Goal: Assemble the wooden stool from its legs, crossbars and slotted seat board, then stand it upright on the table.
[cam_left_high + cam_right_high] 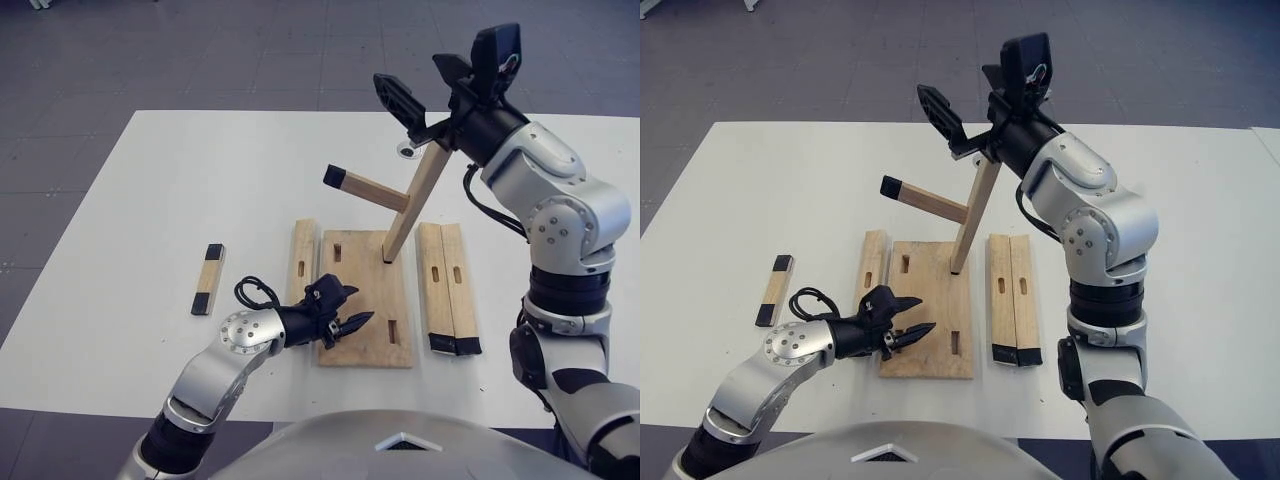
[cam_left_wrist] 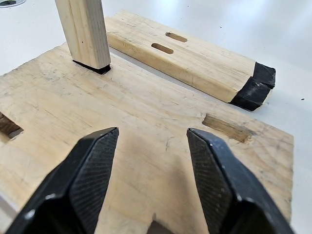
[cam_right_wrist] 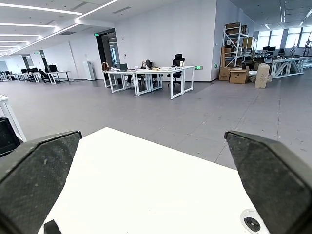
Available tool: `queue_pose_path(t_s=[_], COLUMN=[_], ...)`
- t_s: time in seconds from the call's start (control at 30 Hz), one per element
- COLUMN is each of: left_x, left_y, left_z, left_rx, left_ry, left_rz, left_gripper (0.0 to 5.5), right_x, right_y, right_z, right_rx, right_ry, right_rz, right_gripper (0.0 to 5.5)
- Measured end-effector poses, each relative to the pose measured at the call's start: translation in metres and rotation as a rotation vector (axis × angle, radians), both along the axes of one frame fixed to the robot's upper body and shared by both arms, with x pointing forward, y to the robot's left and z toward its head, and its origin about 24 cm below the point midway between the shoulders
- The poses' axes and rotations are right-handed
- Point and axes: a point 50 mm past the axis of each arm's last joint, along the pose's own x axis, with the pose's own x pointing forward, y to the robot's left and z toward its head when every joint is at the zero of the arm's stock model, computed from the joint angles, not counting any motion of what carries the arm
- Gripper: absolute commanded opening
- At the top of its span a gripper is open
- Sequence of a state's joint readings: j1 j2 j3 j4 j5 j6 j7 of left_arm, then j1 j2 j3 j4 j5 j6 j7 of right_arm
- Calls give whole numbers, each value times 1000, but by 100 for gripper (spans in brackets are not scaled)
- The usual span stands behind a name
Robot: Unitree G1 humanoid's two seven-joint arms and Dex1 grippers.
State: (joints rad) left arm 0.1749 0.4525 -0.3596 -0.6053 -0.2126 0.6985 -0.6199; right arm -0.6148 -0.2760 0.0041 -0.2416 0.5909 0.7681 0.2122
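I read this step as seating the first leg. The pale wooden leg (image 1: 412, 200), with a black-tipped crossbar (image 1: 368, 187) jutting from it, stands upright with its foot in a far slot of the flat slotted seat board (image 1: 380, 315) on the white surface (image 1: 150, 200). My right pincer (image 1: 420, 88) is spread wide at the leg's top, not clamped. My left pincer (image 2: 151, 134) sits low over the board's near edge, fingers apart. Next, I judge, my right pincer leaves the standing leg for the loose pieces at right while the left steadies the board.
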Motion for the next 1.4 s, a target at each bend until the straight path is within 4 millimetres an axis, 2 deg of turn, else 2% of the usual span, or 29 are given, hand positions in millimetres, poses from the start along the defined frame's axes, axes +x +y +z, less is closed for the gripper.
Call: queue_pose_path(t_s=[0.2, 0.23, 0.33, 0.4, 0.47, 0.53, 0.67, 0.8, 0.97, 1.07, 1.2, 1.4], left_x=[-4, -5, -7, -8, -10, -12, -13, -15, -18, -21, -23, -24], left_y=[-3, -4, -5, -5, -5, -4, 1, 15, 19, 20, 19, 20], left_z=[-3, -4, -5, -6, -3, 6, 26, 45, 54, 56, 59, 63], left_rx=[-2, -1, -1, -1, -8, -32, -105, -141, -150, -155, -166, -172], left_ry=[17, 20, 28, 30, 18, -14, -77, -142, -157, -148, -143, -145], left_rz=[-6, -7, -9, -8, 7, 29, 103, 187, 220, 218, 212, 216], left_gripper=[260, 260, 260, 260, 260, 260, 260, 260, 260, 260, 260, 260], right_x=[-15, -21, -46, -60, -71, -87, -128, -173, -204, -217, -222, -226], right_y=[1, -2, -20, -37, -57, -78, -100, -129, -113, -106, -106, -105], right_z=[14, 27, 87, 105, 105, 85, 14, -29, -84, -103, -118, -127], right_rx=[88, 125, 219, 233, 202, 112, -119, -295, -452, -519, -566, -636], right_ry=[-35, -78, -318, -417, -458, -436, -199, 32, 378, 510, 576, 600], right_rz=[55, 55, 22, -45, -151, -275, -422, -543, -400, -308, -281, -211], right_gripper=[548, 548, 548, 548, 548, 548, 548, 548, 548, 548, 548, 548])
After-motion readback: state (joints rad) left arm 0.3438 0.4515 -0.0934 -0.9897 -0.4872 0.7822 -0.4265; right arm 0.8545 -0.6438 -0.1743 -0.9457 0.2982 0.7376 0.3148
